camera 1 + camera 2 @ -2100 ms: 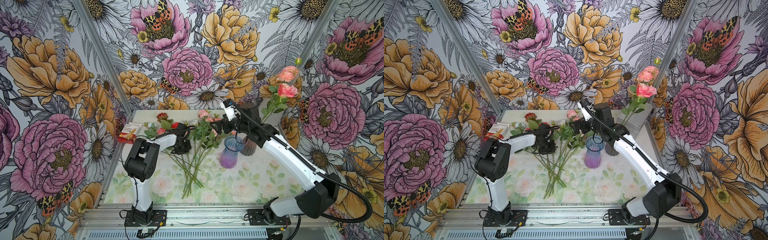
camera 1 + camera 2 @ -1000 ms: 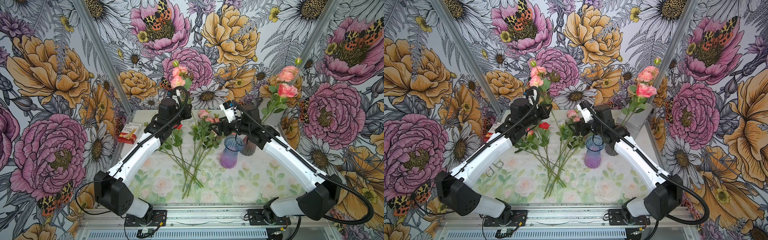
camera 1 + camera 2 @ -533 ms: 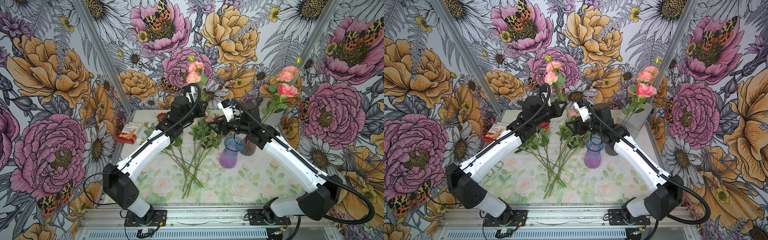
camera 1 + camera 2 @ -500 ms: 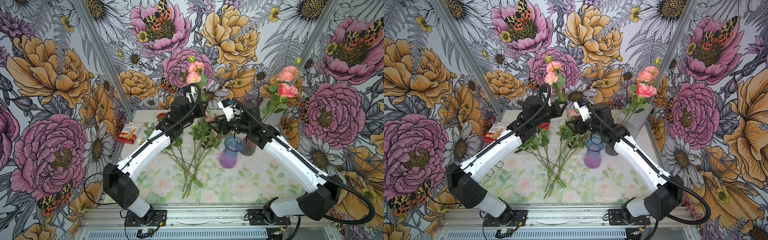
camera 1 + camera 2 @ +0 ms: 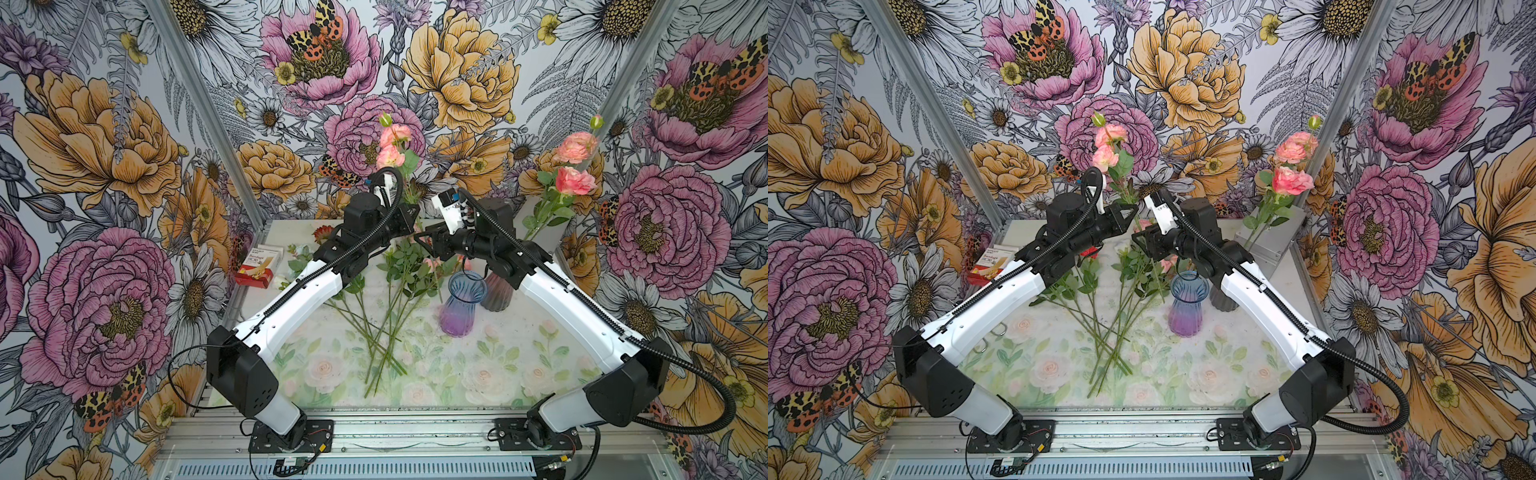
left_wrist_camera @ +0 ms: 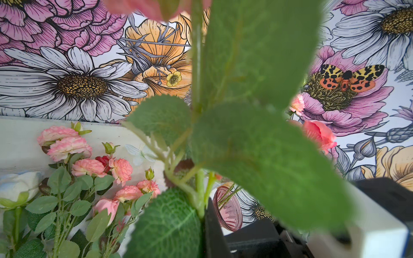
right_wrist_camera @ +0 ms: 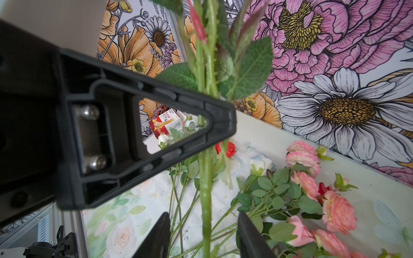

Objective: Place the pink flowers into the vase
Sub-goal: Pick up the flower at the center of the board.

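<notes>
Top views, left claw (image 5: 413, 212): shut tight on the held pink spray (image 5: 392, 143), up in the air over the back of the tabletop (image 5: 478, 374). The blooms point up.
Top views, right claw (image 5: 1140, 243): just beside the left claw, a bit lower, by the same stem.
Top views, pink flowers (image 5: 401, 270): more of them lie in a heap on the tabletop with their stems crossed.
Top views, dark vase (image 5: 496, 297): stands just behind the blue vase (image 5: 461, 305), partly hidden by the right arm. Two pink blooms (image 5: 575, 183) stand up high above it.
Top views, red box (image 5: 258, 266): at the left edge of the tabletop.
Left wrist view, held pink spray (image 6: 245, 134): its big green leaves fill the middle and look blurry.
Left wrist view, white rose (image 6: 13, 185): lies next to the pink flowers (image 6: 89, 165) on the tabletop.
Right wrist view, left claw (image 7: 223, 125): pinches the green stem (image 7: 205, 89).
Right wrist view, right claw (image 7: 204, 236): open, with one finger on each side of the stem. There is a gap on both sides, so it holds nothing.
</notes>
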{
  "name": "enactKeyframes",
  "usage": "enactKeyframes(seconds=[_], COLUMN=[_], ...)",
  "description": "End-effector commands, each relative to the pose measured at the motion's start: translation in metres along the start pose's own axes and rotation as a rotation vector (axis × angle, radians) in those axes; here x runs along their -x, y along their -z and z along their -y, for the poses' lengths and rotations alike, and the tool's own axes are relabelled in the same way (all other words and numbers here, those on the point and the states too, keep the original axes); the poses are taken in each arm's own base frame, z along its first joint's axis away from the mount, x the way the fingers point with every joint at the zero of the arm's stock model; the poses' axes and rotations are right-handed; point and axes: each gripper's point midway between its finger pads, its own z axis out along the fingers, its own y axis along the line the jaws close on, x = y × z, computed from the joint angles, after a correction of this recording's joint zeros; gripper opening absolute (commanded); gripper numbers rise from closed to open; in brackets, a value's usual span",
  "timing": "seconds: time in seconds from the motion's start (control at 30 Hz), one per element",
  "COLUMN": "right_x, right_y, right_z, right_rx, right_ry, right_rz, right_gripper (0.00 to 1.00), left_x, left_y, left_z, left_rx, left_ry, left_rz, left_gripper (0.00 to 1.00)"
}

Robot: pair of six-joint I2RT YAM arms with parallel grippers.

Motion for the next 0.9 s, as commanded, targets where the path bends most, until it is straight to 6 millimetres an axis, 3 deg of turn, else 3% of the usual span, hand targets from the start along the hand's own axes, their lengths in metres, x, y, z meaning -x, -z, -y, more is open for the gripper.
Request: enactKeyframes(seconds=[0.0, 0.1, 0.2, 0.23, 0.33, 0.6, 0.7, 0.77, 0.87], right_x=[0.021, 0.023, 0.025, 0.026, 0.027, 0.024, 0.03, 0.039, 0.056], right_y=[0.002, 0.001, 0.001, 0.002, 0.006, 0.013, 0.021, 0.031, 0.052], right_z=[0.0, 0.003, 0.003, 0.002, 0.004, 0.023, 0.026, 0.029, 0.036], right_rx=[-0.014, -0.025, -0.024, -0.026, -0.043, -0.092, -0.112, -0.132, -0.168], right_ry=[0.018, 0.015, 0.012, 0.012, 0.01, -0.024, -0.022, -0.015, -0.007], right_rz=[0.053, 0.057, 0.06, 0.063, 0.07, 0.072, 0.094, 0.121, 0.173], right_gripper=[0.41, 0.29, 0.06, 0.0, 0.0, 0.0, 0.0, 0.0, 0.0], left_x=[0.008, 0.005, 0.003, 0.004, 0.008, 0.039, 0.051, 0.056, 0.053], left_y=[0.01, 0.01, 0.01, 0.01, 0.014, 0.038, 0.052, 0.061, 0.07], left_z=[0.02, 0.022, 0.019, 0.017, 0.013, 0.007, 0.004, 0.001, -0.007], left_rx=[-0.067, -0.074, -0.063, -0.054, -0.042, -0.029, -0.018, -0.006, 0.018], left_ry=[0.003, 0.007, 0.002, -0.001, -0.004, 0.009, 0.005, 0.001, -0.012], left_rz=[0.021, 0.015, 0.011, 0.014, 0.02, 0.087, 0.111, 0.128, 0.127], left_gripper=[0.0, 0.0, 0.0, 0.06, 0.34, 0.54, 0.76, 0.98, 0.99])
